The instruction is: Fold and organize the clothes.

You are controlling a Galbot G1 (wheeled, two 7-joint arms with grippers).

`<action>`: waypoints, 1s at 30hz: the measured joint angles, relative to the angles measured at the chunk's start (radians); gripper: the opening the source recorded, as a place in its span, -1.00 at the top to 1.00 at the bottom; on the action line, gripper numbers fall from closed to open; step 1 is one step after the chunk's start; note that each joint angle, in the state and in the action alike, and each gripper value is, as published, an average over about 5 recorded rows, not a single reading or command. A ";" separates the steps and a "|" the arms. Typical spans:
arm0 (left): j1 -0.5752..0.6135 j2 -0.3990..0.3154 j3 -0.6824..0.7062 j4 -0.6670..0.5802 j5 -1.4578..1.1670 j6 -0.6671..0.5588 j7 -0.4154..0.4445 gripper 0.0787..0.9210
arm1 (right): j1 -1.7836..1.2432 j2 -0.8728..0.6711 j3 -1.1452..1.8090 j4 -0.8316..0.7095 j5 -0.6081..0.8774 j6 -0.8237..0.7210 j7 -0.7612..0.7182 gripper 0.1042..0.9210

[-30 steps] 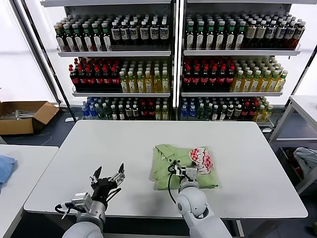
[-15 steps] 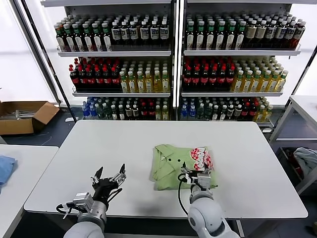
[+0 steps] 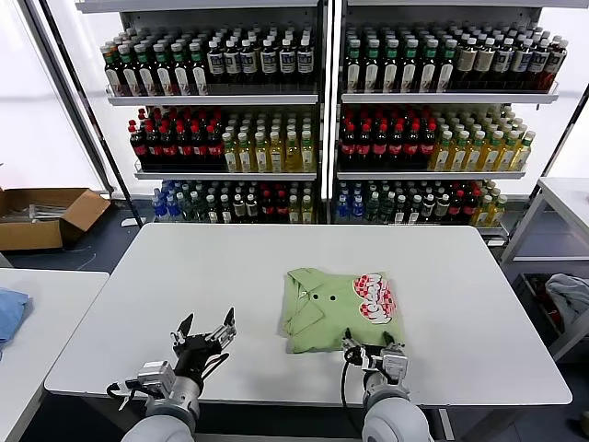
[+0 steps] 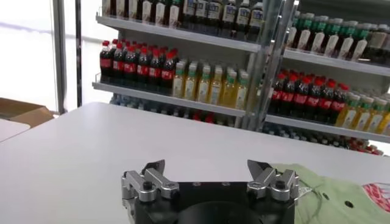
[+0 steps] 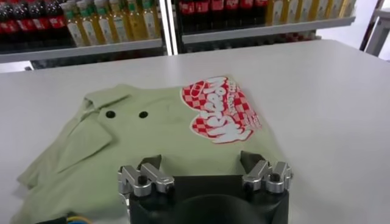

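Folding looks complete from my seat: the shirt [image 3: 339,308] lies as a compact rectangle on the table [image 3: 202,276], collar and print up. My right gripper [image 3: 372,353] hangs just short of its near edge, jaws wide, holding nothing; my left gripper [image 3: 204,333] waits well apart, equally wide and empty.

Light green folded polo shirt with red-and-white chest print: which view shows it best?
Right wrist view: the light green folded polo shirt fills it, collar, buttons and print clear. Head view shows it whole but smaller; left wrist view only an edge.
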 measured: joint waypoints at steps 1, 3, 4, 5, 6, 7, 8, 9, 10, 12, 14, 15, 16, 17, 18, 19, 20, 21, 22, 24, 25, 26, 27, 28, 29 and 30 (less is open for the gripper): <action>0.001 0.000 0.000 -0.001 0.000 0.000 0.000 -0.77 | -0.002 0.002 0.003 0.000 0.003 0.001 0.002 -0.76; 0.003 0.000 0.000 -0.001 0.000 -0.001 0.000 -0.77 | -0.006 0.005 0.008 -0.003 0.008 0.003 0.005 -0.76; 0.004 0.000 0.000 -0.002 0.000 -0.001 0.000 -0.77 | -0.007 0.006 0.010 -0.005 0.010 0.004 0.006 -0.76; 0.004 0.000 0.000 -0.002 0.000 -0.001 0.001 -0.77 | -0.009 0.008 0.012 -0.008 0.011 0.005 0.007 -0.76; 0.004 0.000 0.001 -0.003 0.000 -0.001 0.001 -0.77 | -0.011 0.009 0.014 -0.010 0.013 0.005 0.008 -0.76; 0.004 0.000 0.001 -0.003 0.000 -0.001 0.001 -0.77 | -0.013 0.010 0.016 -0.012 0.014 0.005 0.008 -0.76; 0.004 0.000 0.002 -0.004 0.000 -0.001 0.001 -0.77 | -0.016 0.010 0.018 -0.014 0.015 0.006 0.008 -0.76; 0.004 0.000 0.002 -0.004 0.000 -0.001 0.001 -0.77 | -0.019 0.011 0.019 -0.014 0.016 0.006 0.008 -0.76; 0.004 -0.001 0.002 -0.004 0.000 -0.001 0.001 -0.77 | -0.022 0.012 0.019 -0.015 0.017 0.007 0.008 -0.76; 0.005 -0.001 0.003 -0.005 0.001 -0.001 0.001 -0.77 | -0.026 0.014 0.021 -0.014 0.018 0.007 0.008 -0.76; 0.007 -0.001 0.003 -0.007 0.001 -0.001 0.001 -0.77 | -0.029 0.017 0.022 -0.014 0.020 0.007 0.009 -0.76; 0.008 -0.001 0.003 -0.008 0.001 -0.001 0.001 -0.77 | -0.031 0.018 0.022 -0.013 0.021 0.006 0.010 -0.76; 0.009 -0.001 0.003 -0.010 0.001 -0.001 0.001 -0.77 | -0.033 0.019 0.023 -0.011 0.021 0.006 0.009 -0.76; 0.010 -0.001 0.003 -0.012 0.001 -0.001 0.001 -0.77 | -0.035 0.019 0.024 -0.009 0.022 0.006 0.008 -0.76; 0.012 -0.001 0.003 -0.014 0.001 -0.002 0.001 -0.77 | -0.038 0.019 0.025 -0.006 0.022 0.006 0.006 -0.76; 0.014 -0.001 0.002 -0.015 0.001 -0.002 0.002 -0.77 | -0.042 0.018 0.027 -0.002 0.022 0.006 0.004 -0.76; 0.016 -0.001 0.002 -0.017 0.001 -0.002 0.002 -0.77 | -0.045 0.017 0.029 0.003 0.022 0.005 0.001 -0.76; 0.018 -0.002 0.001 -0.019 0.001 -0.003 0.002 -0.77 | -0.048 0.016 0.032 0.010 0.020 0.004 -0.003 -0.76; 0.020 -0.002 0.001 -0.021 0.001 -0.004 0.002 -0.77 | -0.051 0.014 0.035 0.019 0.016 0.004 -0.008 -0.76; 0.024 -0.004 0.002 -0.025 0.003 -0.007 0.002 -0.77 | -0.056 0.009 0.042 0.041 0.001 0.005 -0.021 -0.76; 0.026 -0.005 0.002 -0.027 0.004 -0.008 0.002 -0.77 | -0.057 0.006 0.046 0.052 -0.012 0.008 -0.029 -0.76; 0.027 -0.006 0.003 -0.030 0.006 -0.010 0.002 -0.77 | -0.058 0.002 0.050 0.063 -0.029 0.012 -0.038 -0.76; 0.028 -0.008 0.004 -0.032 0.009 -0.013 0.003 -0.77 | -0.059 -0.002 0.055 0.073 -0.050 0.017 -0.049 -0.76; 0.029 -0.009 0.005 -0.034 0.013 -0.016 0.005 -0.77 | -0.060 -0.007 0.061 0.081 -0.074 0.023 -0.060 -0.76; 0.030 -0.010 0.006 -0.037 0.017 -0.020 0.006 -0.77 | -0.061 -0.013 0.069 0.088 -0.101 0.031 -0.072 -0.76; 0.031 -0.011 0.006 -0.039 0.023 -0.025 0.008 -0.77 | -0.063 -0.019 0.078 0.095 -0.129 0.039 -0.085 -0.76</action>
